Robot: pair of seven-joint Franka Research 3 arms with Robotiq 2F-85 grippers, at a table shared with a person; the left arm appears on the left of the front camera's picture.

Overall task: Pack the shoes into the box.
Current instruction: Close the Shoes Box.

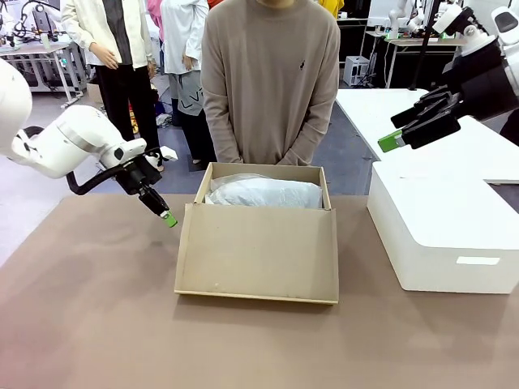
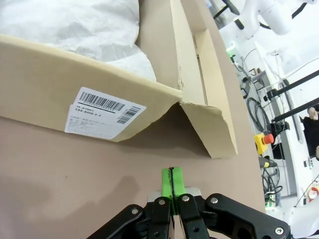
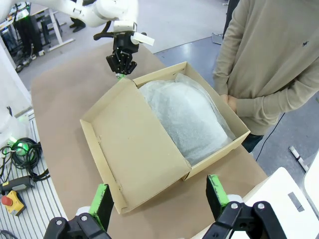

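Front view: my left gripper [image 1: 168,219], clenched and empty, is hovering just beside the box [image 1: 258,253] at its left end, nearer than my right gripper [image 1: 391,139], which is hanging released above the white box [image 1: 442,235]. The box's long axis is running across me.

The box [image 1: 258,251] is tan-brown cardboard, unprinted on its flap. The wrapping [image 1: 263,193] inside is white (greyish where it creases). A label [image 2: 104,113] on the box's side wall is white with a black barcode and black print. The table [image 1: 89,316] top is dull brown. The left gripper [image 1: 167,219] is black with green pads; the right gripper [image 1: 395,141] is coloured alike. The larger box [image 1: 442,235] is plain white. The person's sweater [image 1: 272,73] is beige.
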